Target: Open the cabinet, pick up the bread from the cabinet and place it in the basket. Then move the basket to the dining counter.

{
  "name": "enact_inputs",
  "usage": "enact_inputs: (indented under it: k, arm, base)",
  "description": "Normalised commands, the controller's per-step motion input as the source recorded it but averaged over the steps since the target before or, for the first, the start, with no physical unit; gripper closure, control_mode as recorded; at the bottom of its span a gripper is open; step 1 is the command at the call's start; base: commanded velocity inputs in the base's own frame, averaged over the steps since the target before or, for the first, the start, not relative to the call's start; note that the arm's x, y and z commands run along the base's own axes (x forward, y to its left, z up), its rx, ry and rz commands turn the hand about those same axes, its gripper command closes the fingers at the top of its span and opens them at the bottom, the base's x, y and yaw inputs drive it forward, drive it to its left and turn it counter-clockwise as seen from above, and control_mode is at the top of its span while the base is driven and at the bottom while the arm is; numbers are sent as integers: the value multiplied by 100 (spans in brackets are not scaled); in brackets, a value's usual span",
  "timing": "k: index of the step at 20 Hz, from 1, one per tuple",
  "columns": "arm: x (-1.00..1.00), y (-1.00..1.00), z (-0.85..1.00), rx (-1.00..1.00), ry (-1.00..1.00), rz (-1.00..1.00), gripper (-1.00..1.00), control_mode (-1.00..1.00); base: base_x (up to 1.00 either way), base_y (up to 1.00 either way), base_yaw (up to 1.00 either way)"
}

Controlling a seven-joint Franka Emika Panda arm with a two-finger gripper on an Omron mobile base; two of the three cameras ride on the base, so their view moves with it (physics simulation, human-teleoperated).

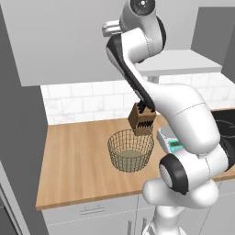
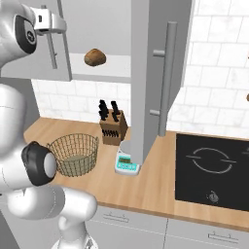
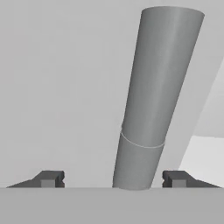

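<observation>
The cabinet's right door (image 2: 146, 73) stands swung open, its long bar handle (image 2: 168, 82) facing me. On the white shelf inside lies the bread (image 2: 95, 57), a small golden-brown chunk. The left door (image 2: 19, 63) looks closed. My gripper (image 2: 52, 23) is up at that door's bar handle (image 2: 52, 48). In the hand view the handle (image 3: 153, 100) runs between the two fingertips (image 3: 52, 178) of my gripper (image 3: 113, 179), which stands open around it with gaps on both sides. The wire basket (image 1: 131, 150) (image 2: 73, 153) sits empty on the wooden counter below.
A knife block (image 2: 113, 127) stands behind the basket, with a small kitchen scale (image 2: 125, 163) beside it. A black cooktop (image 2: 214, 170) lies in the counter to the right. The open door overhangs the counter near the scale. The white tile backsplash (image 1: 82, 103) is behind.
</observation>
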Motion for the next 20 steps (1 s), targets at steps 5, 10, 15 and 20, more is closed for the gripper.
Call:
enact_inputs:
  k: [5, 10, 15, 20]
  arm:
    - [23, 0, 0, 0, -2, 6, 100, -100]
    - [2, 2, 0, 0, 0, 1, 100, -100]
    - [-75, 44, -1, 0, 0, -5, 100, -100]
    - [-100, 72, 0, 0, 0, -2, 100, -100]
  base:
    - [0, 0, 0]
    - [0, 0, 0]
    - [0, 0, 0]
    - [0, 0, 0]
